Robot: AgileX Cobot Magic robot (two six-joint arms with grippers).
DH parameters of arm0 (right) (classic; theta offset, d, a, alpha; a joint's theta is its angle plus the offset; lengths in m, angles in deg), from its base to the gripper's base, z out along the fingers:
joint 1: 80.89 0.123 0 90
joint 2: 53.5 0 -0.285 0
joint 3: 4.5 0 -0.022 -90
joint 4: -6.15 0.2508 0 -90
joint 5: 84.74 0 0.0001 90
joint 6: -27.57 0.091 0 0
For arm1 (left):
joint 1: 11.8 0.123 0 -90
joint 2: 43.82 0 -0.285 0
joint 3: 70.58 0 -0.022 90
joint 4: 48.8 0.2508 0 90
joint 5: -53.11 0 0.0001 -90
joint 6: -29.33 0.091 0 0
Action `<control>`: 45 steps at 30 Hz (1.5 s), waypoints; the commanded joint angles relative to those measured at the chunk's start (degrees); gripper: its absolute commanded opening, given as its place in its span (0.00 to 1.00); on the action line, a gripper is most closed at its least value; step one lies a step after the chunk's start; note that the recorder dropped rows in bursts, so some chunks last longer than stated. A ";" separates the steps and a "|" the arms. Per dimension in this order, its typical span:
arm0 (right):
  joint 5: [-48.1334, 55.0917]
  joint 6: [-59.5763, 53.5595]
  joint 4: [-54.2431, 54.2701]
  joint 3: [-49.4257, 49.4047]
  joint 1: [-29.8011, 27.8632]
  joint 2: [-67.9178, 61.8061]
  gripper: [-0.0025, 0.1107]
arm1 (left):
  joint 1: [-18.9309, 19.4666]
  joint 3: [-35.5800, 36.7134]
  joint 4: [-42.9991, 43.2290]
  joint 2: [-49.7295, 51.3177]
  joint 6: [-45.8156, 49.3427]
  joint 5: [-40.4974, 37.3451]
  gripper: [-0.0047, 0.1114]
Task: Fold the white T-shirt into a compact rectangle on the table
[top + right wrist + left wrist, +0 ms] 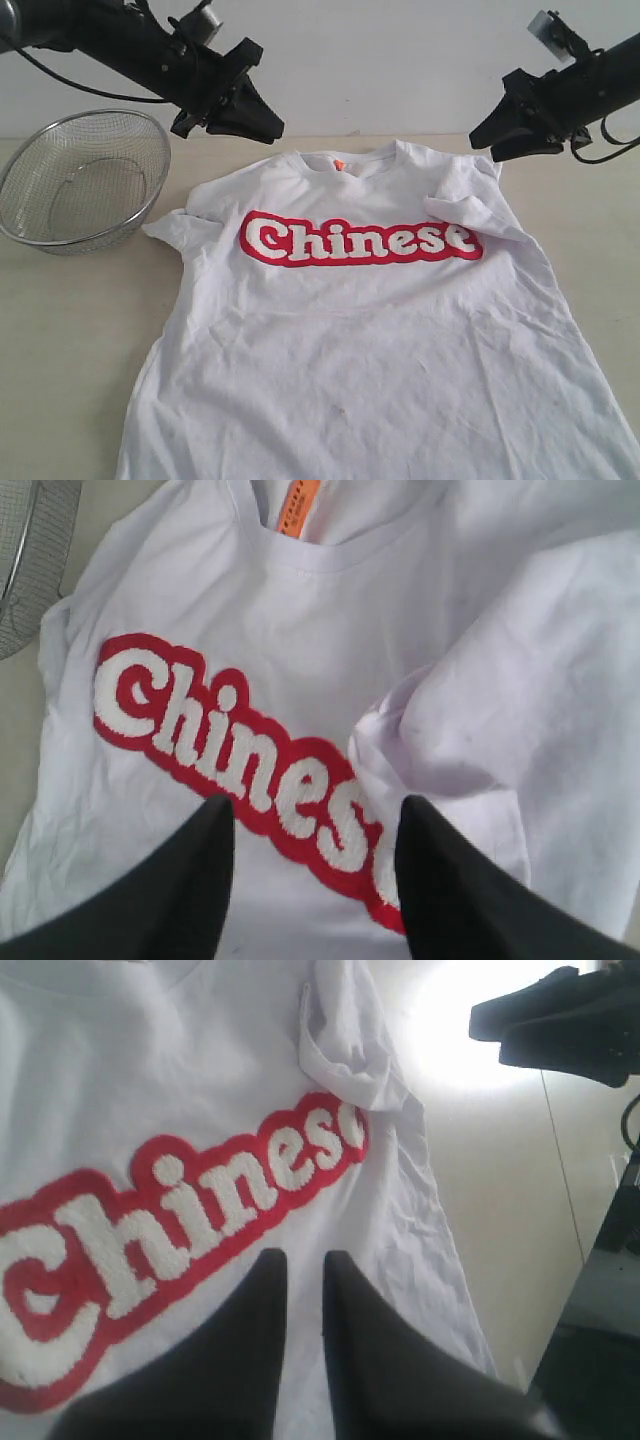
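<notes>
The white T-shirt (380, 330) lies face up on the table (60, 330), with red-outlined lettering across the chest and an orange neck tag (339, 164). Its right-hand sleeve (470, 205) is folded inward over the end of the lettering; the left-hand sleeve is bunched by the bowl. My left gripper (262, 128) hovers above the shirt's left shoulder, fingers nearly together with only a thin slit, holding nothing (305, 1260). My right gripper (487, 140) hangs above the right shoulder, open and empty (315, 810). The wrist views show the T-shirt (200, 1060) (300, 630) beneath the fingertips.
A silver wire-mesh bowl (85, 180) stands on the table at the back left, close to the shirt's left sleeve. Bare tabletop shows on both sides of the shirt. The shirt's hem runs out of the exterior view at the front.
</notes>
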 commanded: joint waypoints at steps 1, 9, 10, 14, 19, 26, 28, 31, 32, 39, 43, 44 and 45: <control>-0.60 0.25 -0.16 -5.20 -0.25 5.38 0.41 | 0.13 6.76 -2.16 -6.35 3.56 -0.23 0.15; -3.89 -0.66 -3.47 -13.89 0.85 15.46 0.41 | 0.13 21.96 -5.41 -15.75 11.09 0.18 0.15; -4.66 -0.66 -4.66 -13.89 1.17 15.70 0.41 | 0.13 23.70 -6.03 -16.81 12.28 0.91 0.15; -10.98 1.73 -14.17 -13.89 4.06 15.82 0.41 | 0.13 31.00 -9.33 -19.52 16.27 2.52 0.15; -16.42 1.12 -21.46 -13.89 8.34 12.90 0.41 | 0.13 37.24 -13.72 -21.41 21.08 2.52 0.15; -21.82 -1.72 -20.47 -13.89 8.78 7.85 0.41 | 0.13 38.21 -14.01 -22.29 21.07 2.29 0.15; -23.20 -2.34 -20.38 -13.89 8.78 6.25 0.41 | 0.13 38.21 -14.01 -22.29 21.07 2.29 0.15; -23.69 -2.90 -20.38 -12.51 8.78 4.02 0.41 | 0.13 38.21 -14.01 -22.29 21.07 2.29 0.15; -23.57 -2.89 -20.22 -11.96 8.78 3.47 0.41 | 0.13 38.21 -14.01 -22.29 21.07 2.29 0.15; -23.09 -4.52 -17.62 -8.72 8.78 0.58 0.41 | 0.13 38.21 -13.90 -22.27 20.97 1.87 0.15; -21.85 -5.33 -16.57 -8.73 8.78 -0.47 0.41 | 0.13 38.21 -13.57 -22.27 20.97 1.87 0.15; -21.58 -5.33 -16.11 -8.73 8.78 -0.47 0.41 | 0.13 38.21 -13.57 -22.27 20.97 1.87 0.15; -21.17 -5.70 -15.67 -8.73 8.78 -0.60 0.41 | 0.13 38.21 -13.57 -22.27 20.97 1.87 0.15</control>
